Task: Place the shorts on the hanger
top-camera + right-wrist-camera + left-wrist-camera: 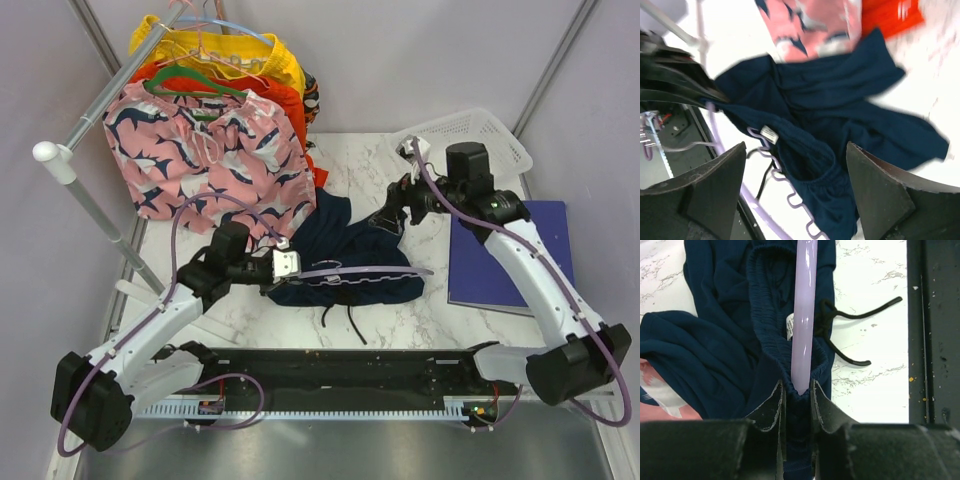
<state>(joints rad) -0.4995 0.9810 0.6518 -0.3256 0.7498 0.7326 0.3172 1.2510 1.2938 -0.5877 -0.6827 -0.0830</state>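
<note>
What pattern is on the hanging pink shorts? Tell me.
Navy sharks on the pink shorts; clearest in the top view.

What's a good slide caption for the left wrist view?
Left gripper clamps the navy shorts at the waistband, pale hanger threaded inside, drawstring on the marble table.

You are looking at pink shark-print shorts (205, 155) hanging on a green hanger (190, 85) from a rail (110, 95) at the far left, with orange shorts (285, 100) and yellow shorts (275, 55) hanging just behind. A white mesh basket (490, 125) is sitting at the marble desk's (400, 325) far right corner, and a dark blue folder (475, 275) is lying near it.
</note>
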